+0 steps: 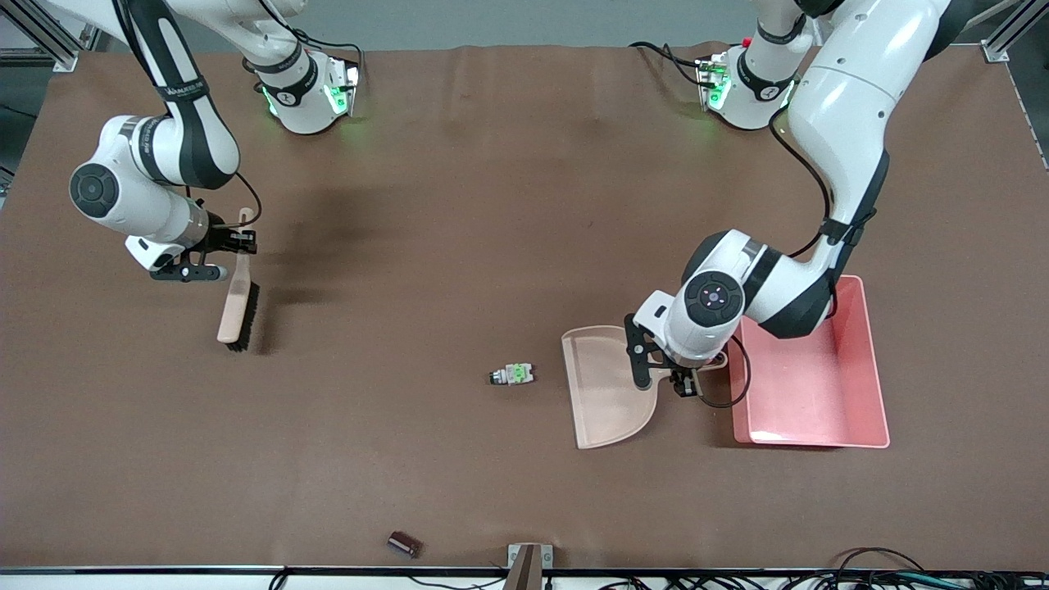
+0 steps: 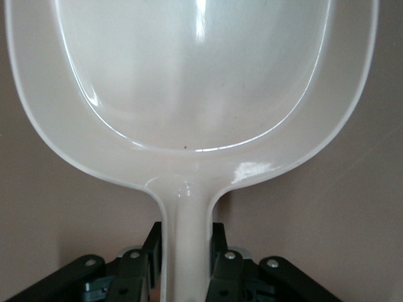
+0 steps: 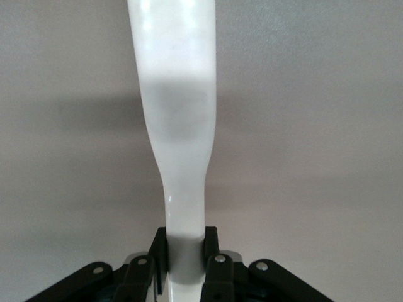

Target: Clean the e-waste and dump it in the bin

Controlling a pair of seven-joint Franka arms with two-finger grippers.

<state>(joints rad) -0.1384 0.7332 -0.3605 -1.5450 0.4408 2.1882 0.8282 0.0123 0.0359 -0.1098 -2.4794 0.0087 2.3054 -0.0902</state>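
Fingers (image 2: 221,264) hide dustpan (image 2: 189,94) handle's end.

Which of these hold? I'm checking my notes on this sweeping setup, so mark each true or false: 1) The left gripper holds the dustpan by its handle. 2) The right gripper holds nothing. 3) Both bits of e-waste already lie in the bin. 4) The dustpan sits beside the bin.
1) True: the left gripper is shut on the handle of the dustpan.
2) False: the right gripper is shut on the handle of the brush.
3) False: the white and green block and the reddish-brown piece lie on the table; the bin shows nothing inside.
4) True.
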